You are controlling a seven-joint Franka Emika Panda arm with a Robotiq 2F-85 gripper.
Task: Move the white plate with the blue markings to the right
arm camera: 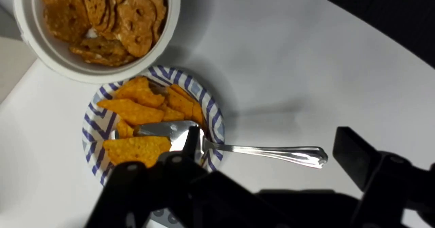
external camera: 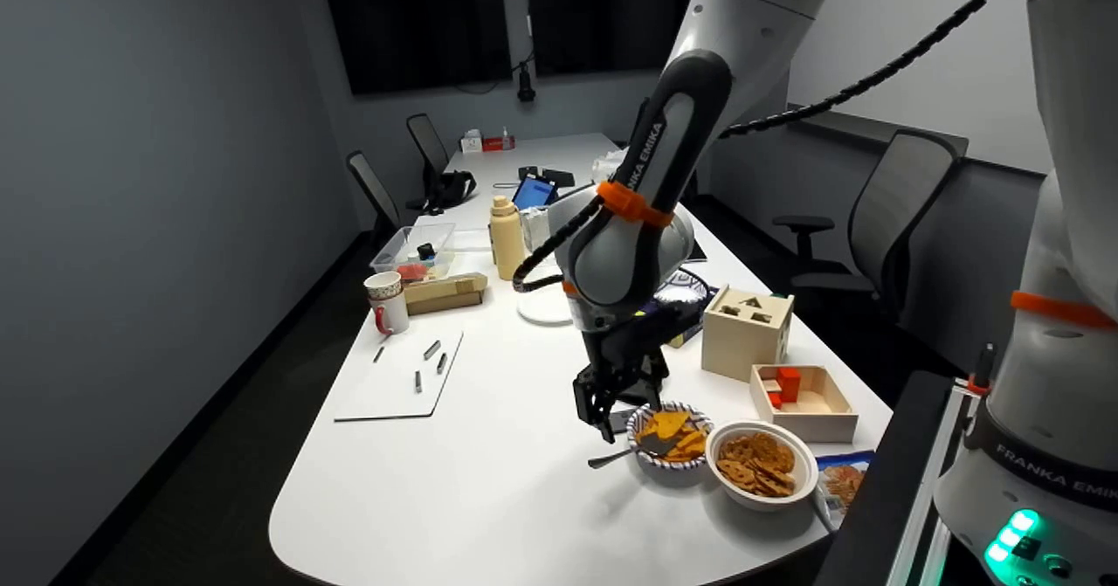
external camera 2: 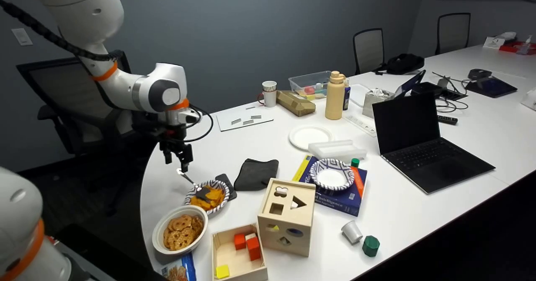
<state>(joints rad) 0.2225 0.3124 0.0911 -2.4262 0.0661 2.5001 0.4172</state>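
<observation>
Claw [arm camera: 266, 141]: spread wide near utensil handle [arm camera: 272, 152] | patterned plate [arm camera: 214, 119]: chips [arm camera: 132, 110] inside, bowl [arm camera: 172, 20] just beside | open tabletop [arm camera: 306, 75] between plate and curved edge [arm camera: 358, 20] | tipped cup [external camera 2: 351, 232]: shown only in an exterior view

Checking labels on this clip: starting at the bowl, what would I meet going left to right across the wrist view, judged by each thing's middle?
Bowl → plate → utensil handle → black fingertip that shows clear of the plate.
</observation>
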